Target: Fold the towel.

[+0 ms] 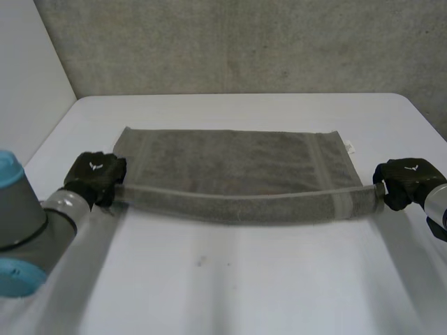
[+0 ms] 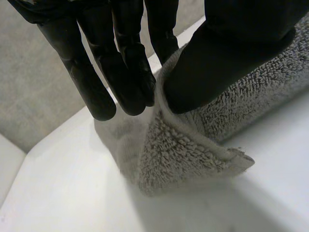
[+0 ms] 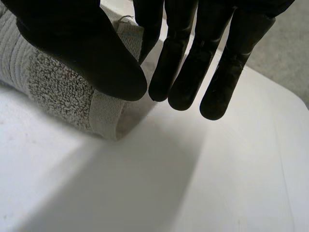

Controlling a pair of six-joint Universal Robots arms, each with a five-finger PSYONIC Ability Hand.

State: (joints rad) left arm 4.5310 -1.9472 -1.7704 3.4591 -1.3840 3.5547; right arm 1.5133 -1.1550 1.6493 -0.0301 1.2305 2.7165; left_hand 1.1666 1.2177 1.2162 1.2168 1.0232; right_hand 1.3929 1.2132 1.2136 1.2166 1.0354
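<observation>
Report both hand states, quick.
Left hand: shut, pinching a corner of the towel between thumb and fingers.
Right hand: shut, pinching the towel's opposite corner.

You have one grey towel (image 1: 237, 167) to count on one white surface (image 1: 244, 279), and two black hands at it, the left hand (image 1: 94, 178) and the right hand (image 1: 408, 180), one at each end.
</observation>
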